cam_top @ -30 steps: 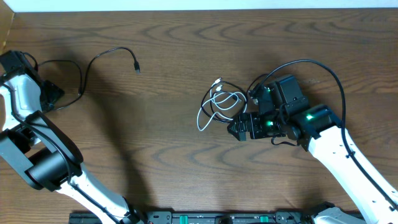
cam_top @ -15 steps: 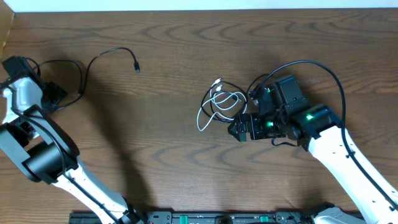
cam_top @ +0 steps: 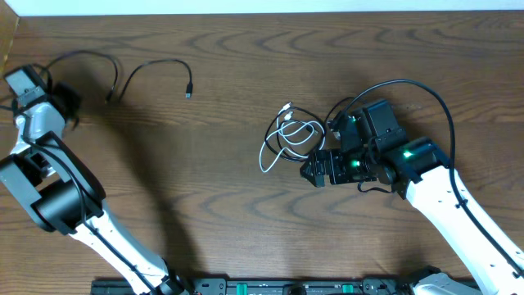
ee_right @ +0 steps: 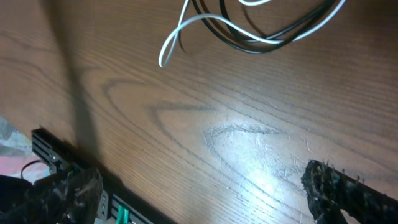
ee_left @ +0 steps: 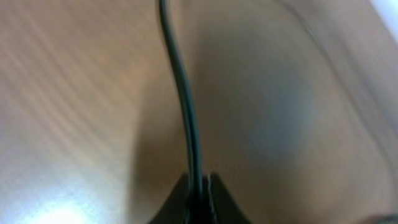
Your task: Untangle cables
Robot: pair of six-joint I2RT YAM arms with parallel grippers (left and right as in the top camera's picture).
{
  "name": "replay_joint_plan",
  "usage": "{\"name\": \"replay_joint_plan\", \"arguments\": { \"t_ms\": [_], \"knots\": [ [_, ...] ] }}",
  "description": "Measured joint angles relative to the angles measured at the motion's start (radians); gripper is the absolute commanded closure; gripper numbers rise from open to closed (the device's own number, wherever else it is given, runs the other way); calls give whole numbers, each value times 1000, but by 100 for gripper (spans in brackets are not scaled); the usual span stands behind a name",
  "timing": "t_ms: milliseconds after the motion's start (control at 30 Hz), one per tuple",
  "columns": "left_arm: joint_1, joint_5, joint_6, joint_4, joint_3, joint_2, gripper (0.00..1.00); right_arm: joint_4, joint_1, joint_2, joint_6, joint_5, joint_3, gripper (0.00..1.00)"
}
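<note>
One black cable (cam_top: 155,65) lies apart at the far left, its plug (cam_top: 188,95) pointing toward me. My left gripper (cam_top: 65,102) is shut on this cable. In the left wrist view the black cable (ee_left: 185,112) runs straight out from between the closed fingertips of the left gripper (ee_left: 199,190). A white cable (cam_top: 266,152) and another black cable (cam_top: 282,152) lie looped together mid-table. My right gripper (cam_top: 313,172) stands open just right of that bunch, touching neither. The right wrist view shows the white cable (ee_right: 177,34) and black cable (ee_right: 245,45) ahead of the open right gripper (ee_right: 205,199).
A thicker black wire (cam_top: 409,83) arcs over the right arm. A black rail (cam_top: 286,287) runs along the near table edge. The far table edge (cam_top: 262,11) meets a white wall. Bare wood separates the two groups of cables.
My left gripper has shut on the black cable and moved toward the far edge, dragging the cable up and its plug slightly right. The right arm and the bunch have not moved.
</note>
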Motion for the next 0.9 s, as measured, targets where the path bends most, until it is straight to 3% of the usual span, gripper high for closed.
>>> {"name": "replay_joint_plan", "arguments": {
  "t_ms": [100,133,167,300,600,733,900],
  "knots": [
    [-19,122,-82,241,8,2,89,0,0,0,12,0,0,1],
    [-25,150,-98,287,15,2,66,-1,0,0,16,0,0,1],
    [-31,170,-106,307,25,2,0,1,0,0,19,0,0,1],
    [-54,174,-55,206,47,2,2,19,0,0,25,0,0,1],
    [-47,-57,203,-200,45,4,2,23,0,0,27,0,0,1],
    [-38,-86,257,-232,45,-1,2,20,0,0,27,0,0,1],
    [-62,-91,281,-164,39,-106,2,-4,0,0,22,0,0,1]
  ]
}}
